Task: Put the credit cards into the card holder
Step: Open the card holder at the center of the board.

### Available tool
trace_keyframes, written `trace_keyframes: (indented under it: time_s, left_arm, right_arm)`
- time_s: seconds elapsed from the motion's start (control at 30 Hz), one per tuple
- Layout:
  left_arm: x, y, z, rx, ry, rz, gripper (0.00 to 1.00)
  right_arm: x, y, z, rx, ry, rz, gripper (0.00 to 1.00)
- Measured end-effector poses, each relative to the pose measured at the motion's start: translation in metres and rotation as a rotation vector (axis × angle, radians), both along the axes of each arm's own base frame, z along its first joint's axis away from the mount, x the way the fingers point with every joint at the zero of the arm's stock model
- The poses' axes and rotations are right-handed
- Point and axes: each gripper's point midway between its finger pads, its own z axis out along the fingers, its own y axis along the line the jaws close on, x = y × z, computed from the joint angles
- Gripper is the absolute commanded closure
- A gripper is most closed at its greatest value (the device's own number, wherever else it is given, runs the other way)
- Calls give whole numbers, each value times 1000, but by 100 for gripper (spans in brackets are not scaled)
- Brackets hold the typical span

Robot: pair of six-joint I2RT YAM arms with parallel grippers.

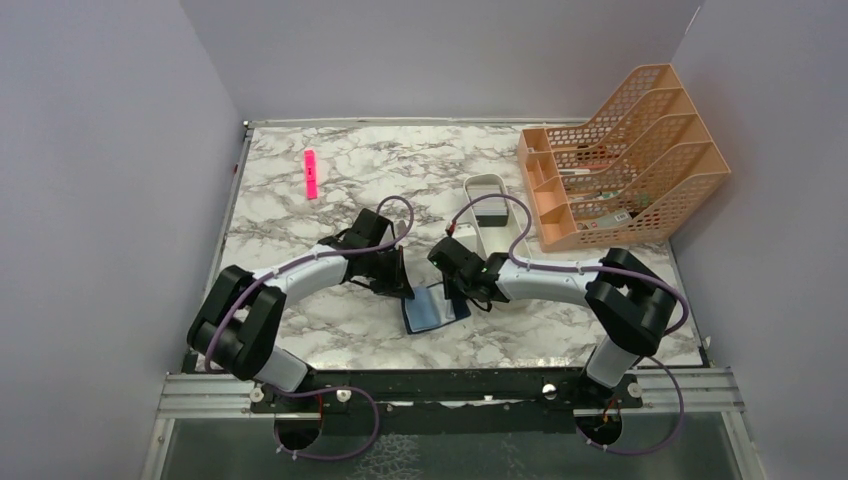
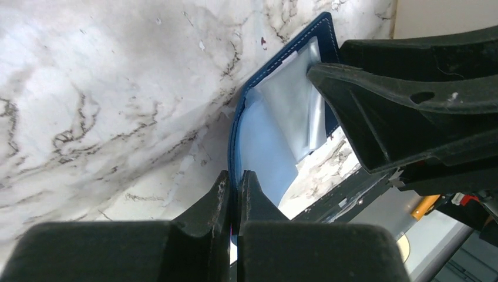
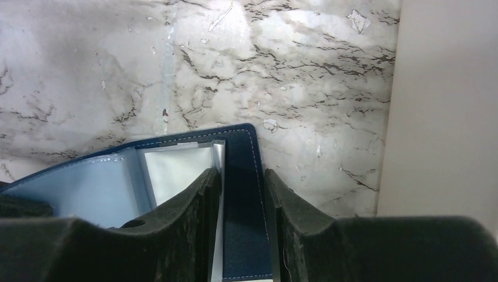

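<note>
The card holder (image 1: 435,310) lies open on the marble near the front, navy outside and light blue inside (image 2: 264,147). My left gripper (image 1: 405,296) (image 2: 235,179) is shut on its left edge. My right gripper (image 1: 463,300) (image 3: 241,174) stands open, its fingers on either side of the navy right flap (image 3: 238,150) with a gap. A silvery-grey sheet (image 3: 176,167) sits in the inner pocket; I cannot tell if it is a card. A dark flat thing, perhaps the credit cards (image 1: 490,214), lies in the white tray.
The long white tray (image 1: 470,192) stands just behind the right arm. An orange mesh file rack (image 1: 620,160) fills the back right. A pink marker (image 1: 311,173) lies at the back left. Walls close in on three sides.
</note>
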Motion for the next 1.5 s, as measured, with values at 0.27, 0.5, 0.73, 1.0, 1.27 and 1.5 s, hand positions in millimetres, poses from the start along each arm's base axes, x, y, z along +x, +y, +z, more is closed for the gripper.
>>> trace_keyframes:
  time_s: [0.27, 0.5, 0.73, 1.0, 1.27, 1.5]
  left_arm:
    - [11, 4, -8, 24, 7, -7, 100]
    - [15, 4, -12, 35, 11, -16, 95]
    - [21, 2, -12, 40, 14, -17, 95]
    - [21, 3, -15, 46, 22, -17, 96]
    - [22, 2, -13, 39, 18, -28, 99]
    - [25, -3, -5, 11, 11, -37, 99]
  right_arm:
    - [0, -4, 1, -3, -9, -12, 63]
    - [-5, -6, 2, 10, 2, -1, 66]
    - [-8, -10, 2, 11, 5, 0, 68]
    - [-10, -12, 2, 13, 3, 0, 70]
    - [-24, -12, 24, 55, 34, 61, 70]
    - [-37, 32, 82, 334, 17, 196, 75]
